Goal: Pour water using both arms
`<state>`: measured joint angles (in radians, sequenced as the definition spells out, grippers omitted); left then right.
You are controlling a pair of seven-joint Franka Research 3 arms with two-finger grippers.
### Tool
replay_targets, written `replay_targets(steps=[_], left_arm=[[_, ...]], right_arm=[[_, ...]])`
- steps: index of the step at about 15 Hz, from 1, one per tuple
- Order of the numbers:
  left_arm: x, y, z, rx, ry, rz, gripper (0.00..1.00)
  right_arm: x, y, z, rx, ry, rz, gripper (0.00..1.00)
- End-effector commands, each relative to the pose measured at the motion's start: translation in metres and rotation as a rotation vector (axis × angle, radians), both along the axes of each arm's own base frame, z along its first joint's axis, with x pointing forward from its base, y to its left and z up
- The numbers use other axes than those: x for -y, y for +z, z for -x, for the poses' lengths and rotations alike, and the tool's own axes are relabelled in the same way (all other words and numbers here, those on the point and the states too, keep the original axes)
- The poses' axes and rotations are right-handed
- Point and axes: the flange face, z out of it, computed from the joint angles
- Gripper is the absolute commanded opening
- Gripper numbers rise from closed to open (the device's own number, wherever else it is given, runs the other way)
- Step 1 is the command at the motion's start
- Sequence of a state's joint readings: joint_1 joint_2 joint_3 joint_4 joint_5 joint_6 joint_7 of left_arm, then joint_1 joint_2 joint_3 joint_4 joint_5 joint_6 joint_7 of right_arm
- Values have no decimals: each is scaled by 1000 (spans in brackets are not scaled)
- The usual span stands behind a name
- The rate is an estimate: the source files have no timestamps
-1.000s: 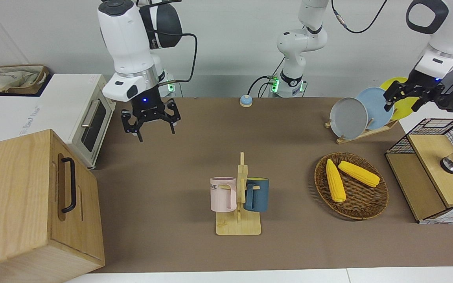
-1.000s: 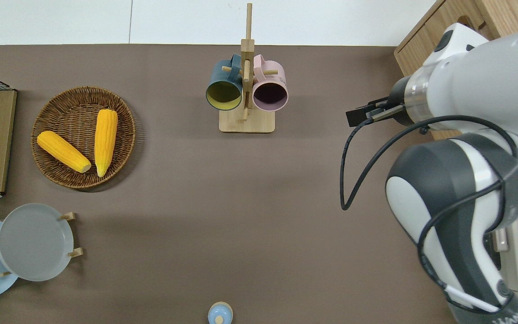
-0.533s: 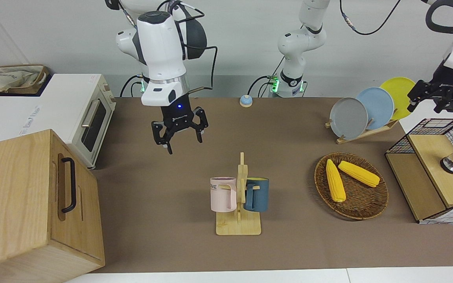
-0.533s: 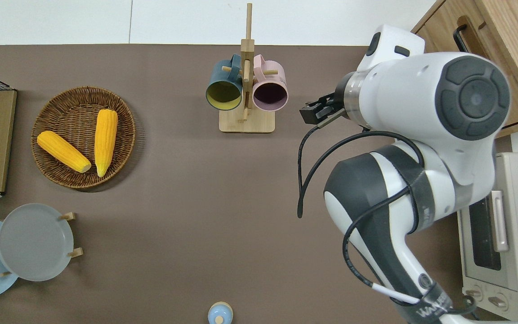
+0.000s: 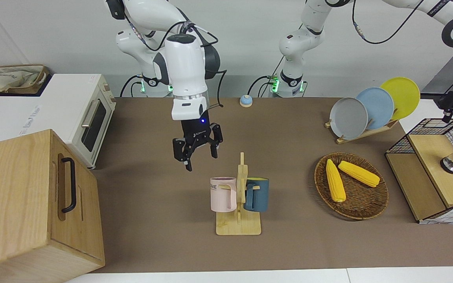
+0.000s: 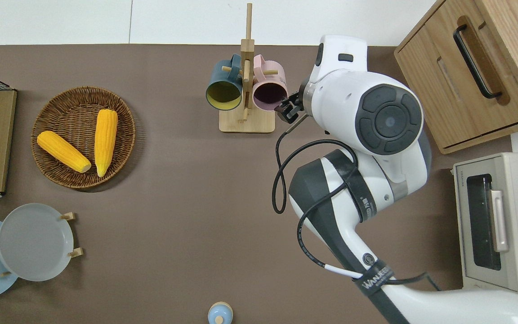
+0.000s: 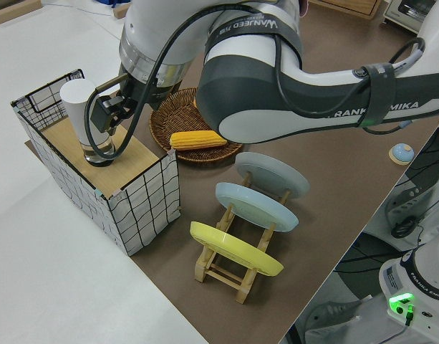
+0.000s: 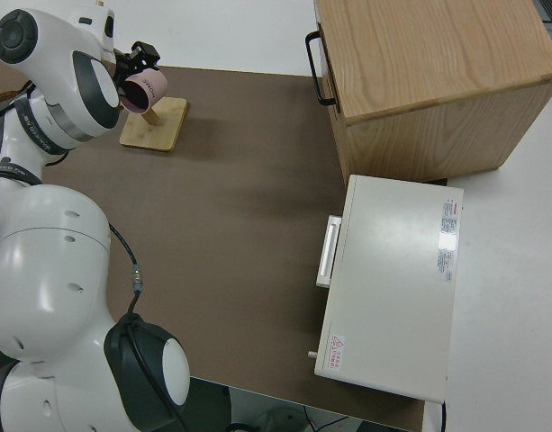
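My right gripper (image 5: 199, 156) hangs open over the brown mat. In the overhead view this right gripper (image 6: 287, 108) is close beside the mouth of the pink mug (image 6: 270, 90). That mug hangs on a wooden rack (image 5: 238, 228) next to a dark blue mug (image 5: 257, 194). My left gripper (image 7: 108, 115) is open and hovers beside an upright white cup (image 7: 77, 107). The cup stands on the wooden top of a wire basket (image 7: 144, 208) at the left arm's end. No water shows.
A wicker basket (image 5: 352, 214) holds two corn cobs. Grey, blue and yellow plates stand in a rack (image 5: 362, 131) nearer the robots. A wooden cabinet (image 5: 22, 204) and a toaster oven (image 5: 89, 118) fill the right arm's end. A small blue bell (image 5: 245, 101) sits by the bases.
My right gripper swung from beside the toaster oven down toward the pink mug. My left gripper moved from over the plates toward the wire basket.
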<state>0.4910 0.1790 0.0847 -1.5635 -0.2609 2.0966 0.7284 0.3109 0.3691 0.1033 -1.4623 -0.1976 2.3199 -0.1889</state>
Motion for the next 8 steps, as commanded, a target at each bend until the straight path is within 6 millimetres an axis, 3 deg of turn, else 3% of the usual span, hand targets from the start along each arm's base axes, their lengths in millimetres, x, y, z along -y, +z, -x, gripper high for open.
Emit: replay_targets(steps=[1,4,8], left_arm=[[-33,-12,0,111,14,6,989],[-40,-35,-2,229,73,33,989],[-35,-76,-24,361,80,53,989]], right_arm=[[-15,-21,-11,54,78,51,983],[-25,-40,-21,75,107,82,983],[-39,-56,-24,112,169,167,948]])
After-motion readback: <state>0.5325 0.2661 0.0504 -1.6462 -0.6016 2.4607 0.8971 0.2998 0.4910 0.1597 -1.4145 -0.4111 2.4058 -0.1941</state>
